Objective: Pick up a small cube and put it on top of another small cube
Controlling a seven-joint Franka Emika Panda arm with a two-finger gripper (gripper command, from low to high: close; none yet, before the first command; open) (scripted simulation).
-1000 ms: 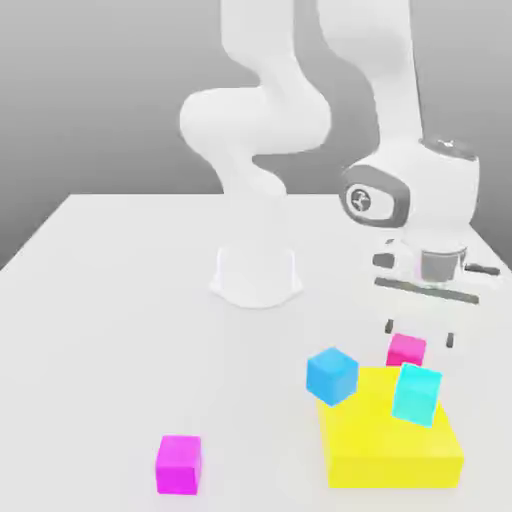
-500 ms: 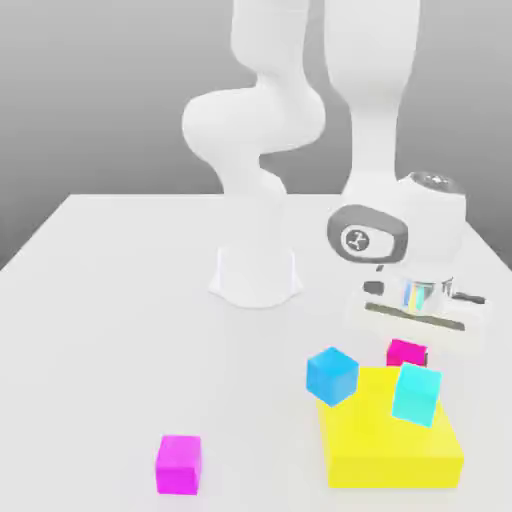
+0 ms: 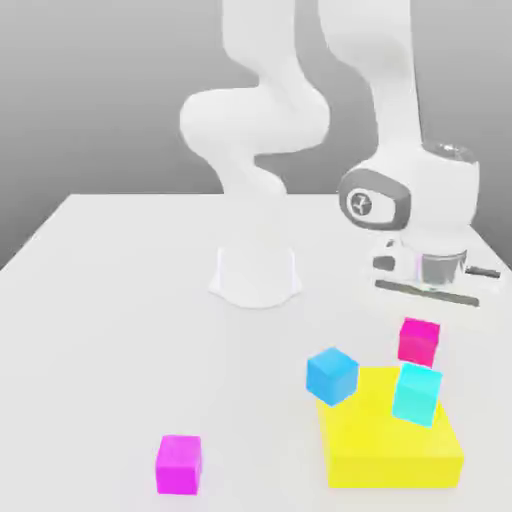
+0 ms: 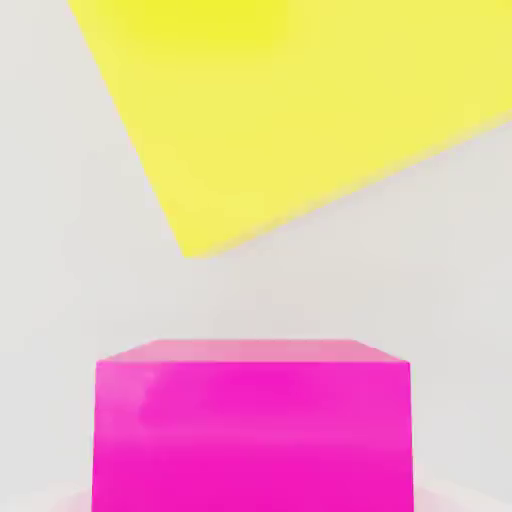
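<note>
You are holding the small cube (image 3: pixel 418 340) clear of the table (image 3: pixel 110 330), under the gripper (image 3: pixel 424 318), just beyond the far right corner of the yellow block (image 3: pixel 392 440) in the exterior view. The jaws are closed on the small cube; it is hanging with nothing beneath it, which only a firm pinch explains. Carrying it at this height is not giving it clearance over the neighbouring pieces, so a sideways move could knock them.

In the exterior view, the blue cube (image 3: pixel 332 375) is sitting tilted at the yellow block's far left corner, and the cyan cube (image 3: pixel 416 394) is leaning on the block's top just in front of the held cube. The magenta cube (image 3: pixel 179 463) is lying well apart, near the front on the exterior view's left. Which cube is meant as the base cannot be told; the magenta one is sitting flat and unobstructed, and it looks the steadier candidate.

The exterior view is giving you the whole layout and the lift height. The hand view is giving you the held cube's face (image 4: pixel 252 425) square and level to the camera, with the yellow block's corner (image 4: pixel 300 110) on the table below, which suggests an untwisted grip.
</note>
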